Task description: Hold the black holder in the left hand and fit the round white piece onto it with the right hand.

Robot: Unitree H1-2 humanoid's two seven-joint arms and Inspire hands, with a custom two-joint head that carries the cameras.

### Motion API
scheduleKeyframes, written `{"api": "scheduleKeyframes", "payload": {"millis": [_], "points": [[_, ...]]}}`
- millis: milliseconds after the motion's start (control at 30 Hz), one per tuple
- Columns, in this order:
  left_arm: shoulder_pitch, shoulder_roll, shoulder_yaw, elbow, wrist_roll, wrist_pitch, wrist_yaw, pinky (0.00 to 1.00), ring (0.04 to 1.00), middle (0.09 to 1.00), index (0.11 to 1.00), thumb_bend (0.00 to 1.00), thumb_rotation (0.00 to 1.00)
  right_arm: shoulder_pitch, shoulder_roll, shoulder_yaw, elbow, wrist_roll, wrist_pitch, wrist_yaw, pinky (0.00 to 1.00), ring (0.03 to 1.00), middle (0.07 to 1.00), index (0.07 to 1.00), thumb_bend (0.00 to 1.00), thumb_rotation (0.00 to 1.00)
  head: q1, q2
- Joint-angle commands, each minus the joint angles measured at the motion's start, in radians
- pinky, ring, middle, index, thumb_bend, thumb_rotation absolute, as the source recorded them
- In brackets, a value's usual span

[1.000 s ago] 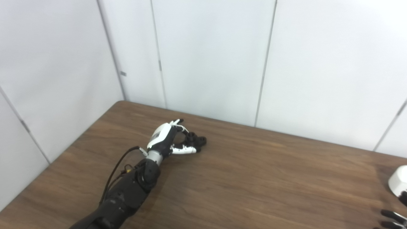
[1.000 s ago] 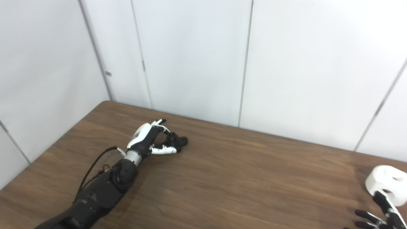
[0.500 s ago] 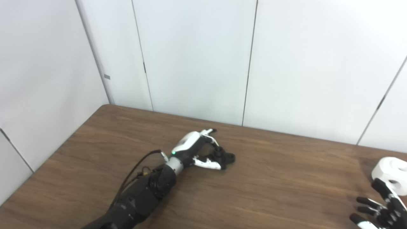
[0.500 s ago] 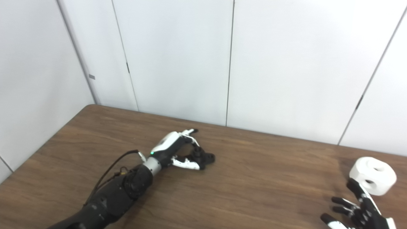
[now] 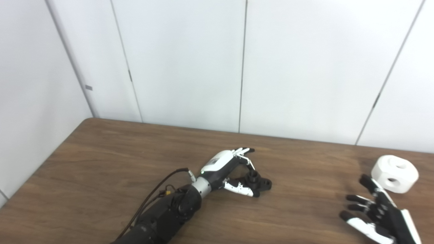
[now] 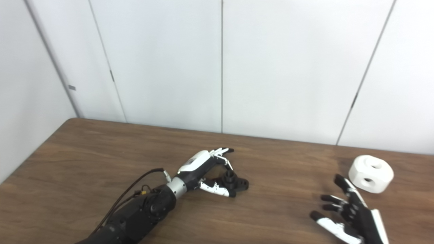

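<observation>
On table (image 5: 101,159): black holder (image 5: 258,181), round white piece (image 5: 394,173) well apart.

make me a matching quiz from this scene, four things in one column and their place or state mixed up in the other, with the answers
Things:
1. black holder
2. white piece
3. left hand
4. right hand

Place or state:
A. open, fingers spread, holding nothing
B. on the table at the far right, apart from both hands
C. near the middle of the table, between a thumb and fingers
D. curled around the holder, which sits on the table

Pairs: 1-C, 2-B, 3-D, 4-A
</observation>
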Motion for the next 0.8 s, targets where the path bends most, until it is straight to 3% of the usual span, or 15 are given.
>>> {"api": "scheduleKeyframes", "payload": {"millis": [0,100,233,400,700,767], "points": [[0.060,-0.086,-0.085,0.058,0.075,-0.017,-0.110,1.00,1.000,0.960,0.481,0.52,0.06,-0.022,0.003,-0.001,-0.037,-0.002,-0.052,-0.012,0.60,0.691,0.915,0.890,0.73,0.24,0.001,0.001],[0.056,-0.104,-0.107,0.089,0.094,-0.042,-0.106,1.00,1.000,0.957,0.481,0.52,0.06,-0.027,0.009,0.002,-0.031,0.003,-0.055,-0.012,0.61,0.700,0.918,0.895,0.72,0.23,-0.003,-0.007],[0.046,-0.115,-0.128,0.118,0.086,-0.070,-0.117,1.00,1.000,0.956,0.481,0.52,0.07,-0.034,0.018,0.008,-0.040,0.008,-0.038,-0.012,0.62,0.712,0.920,0.903,0.72,0.21,-0.025,0.012],[0.036,-0.114,-0.161,0.131,0.079,-0.073,-0.129,1.00,1.000,0.955,0.481,0.52,0.07,-0.038,0.032,0.018,-0.057,-0.007,-0.020,-0.023,0.60,0.727,0.930,0.910,0.70,0.18,-0.075,0.011],[0.012,-0.126,-0.215,0.183,0.115,-0.073,-0.114,1.00,1.000,0.958,0.481,0.52,0.06,-0.057,0.048,0.018,-0.071,0.008,-0.002,-0.019,0.58,0.730,0.927,0.908,0.74,0.23,-0.156,0.033],[0.003,-0.131,-0.226,0.205,0.120,-0.073,-0.103,1.00,1.000,0.957,0.481,0.52,0.06,-0.068,0.045,0.019,-0.081,-0.001,0.006,-0.023,0.59,0.727,0.916,0.906,0.75,0.24,-0.179,0.017]]}}
